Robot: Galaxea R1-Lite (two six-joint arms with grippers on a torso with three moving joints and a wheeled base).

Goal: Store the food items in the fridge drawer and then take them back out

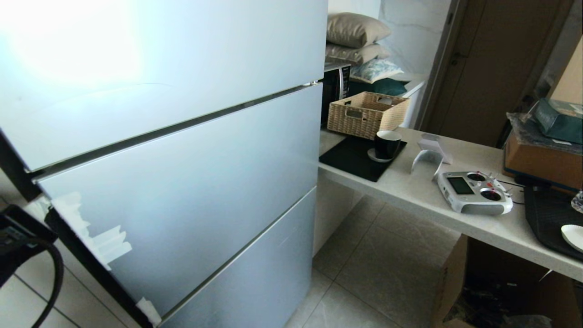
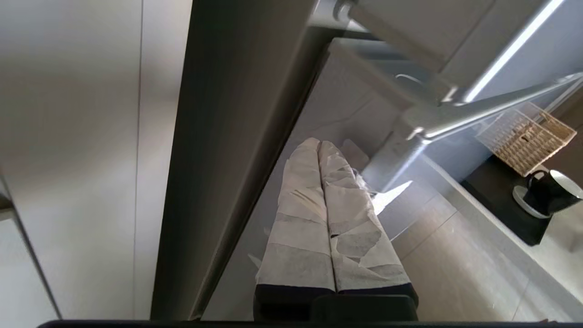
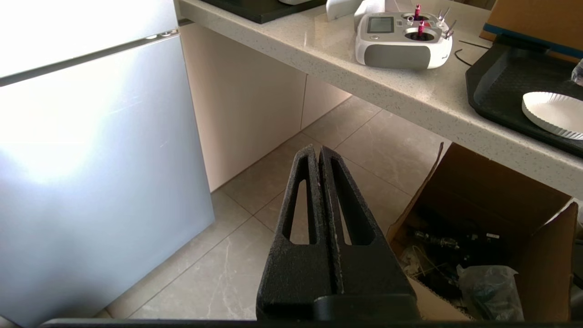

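Left wrist view: left gripper [image 2: 320,145], jaws together, beside fridge [image 2: 218,136].

From my head camera I look down close at the fridge [image 1: 173,182] front with the counter [image 1: 410,191] to its right, my left wrist camera peers along the fridge's side edge toward the same wicker basket [image 2: 528,136], and my right wrist camera faces the counter's front edge and the remote controller [image 3: 403,38].

no legible text, labels or nos.
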